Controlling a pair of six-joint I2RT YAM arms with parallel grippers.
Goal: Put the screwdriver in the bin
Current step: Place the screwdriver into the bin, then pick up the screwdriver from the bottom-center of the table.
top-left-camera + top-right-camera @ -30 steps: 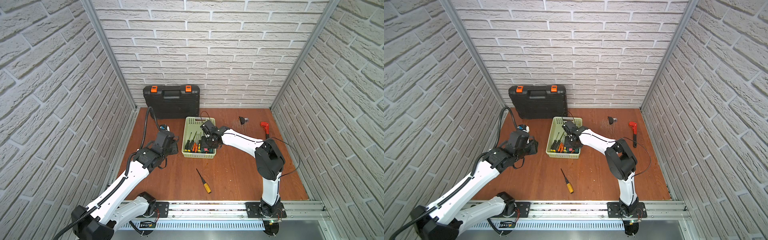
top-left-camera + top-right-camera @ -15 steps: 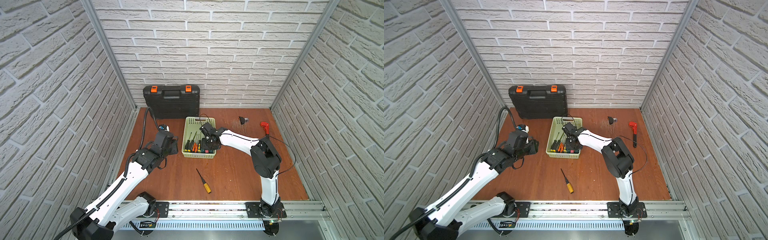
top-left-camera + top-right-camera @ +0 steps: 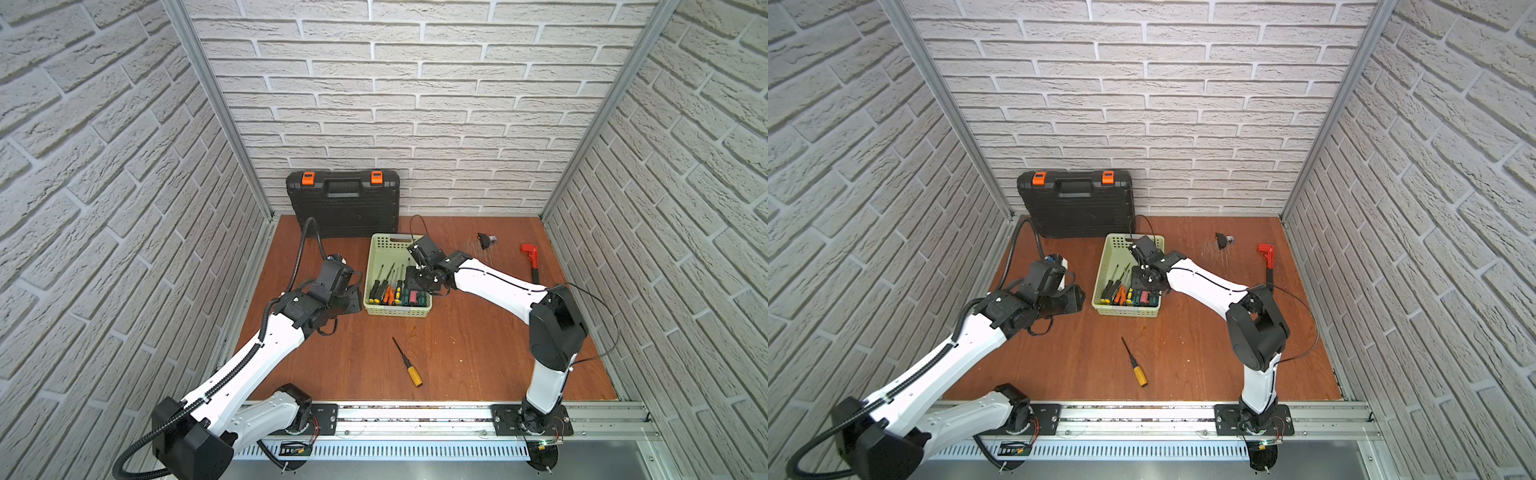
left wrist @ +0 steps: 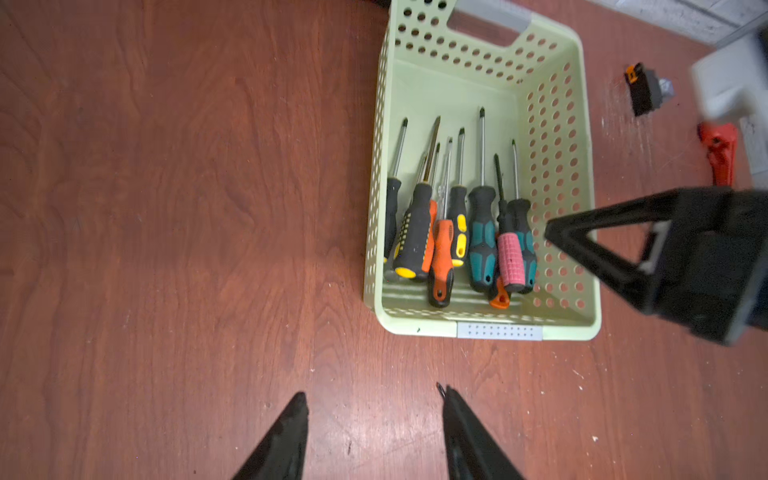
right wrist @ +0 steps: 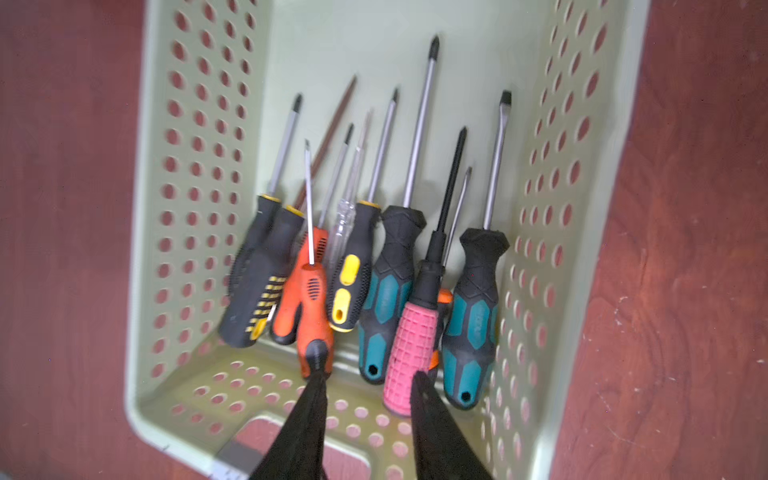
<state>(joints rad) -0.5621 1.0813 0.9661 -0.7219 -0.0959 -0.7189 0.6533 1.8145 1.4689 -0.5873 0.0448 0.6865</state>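
Screwdriver (image 3: 409, 365) with the yellow handle lies flat on the table (image 3: 478, 340), well apart from the bin (image 3: 386, 242) and nearer my base rail, tip toward the bin. The bin stands in front of the black toolcase (image 3: 344, 203) and holds a row of other screwdrivers (image 4: 457, 232), handles bunched at its near end. My right tool (image 5: 368, 360) hangs over those handles, jaws apart with nothing clamped between them. One fingertip lies over the butt of an orange handle (image 5: 309, 299) and the other beside a pink handle (image 5: 409, 349), though the blur keeps me from telling whether either touches. My left tool (image 4: 372, 392) hovers over bare table just beside the bin's near left corner, jaws apart and empty. A red-headed tool (image 3: 528, 251) and a small black part (image 3: 483, 241) lie on the table to the right of the bin.
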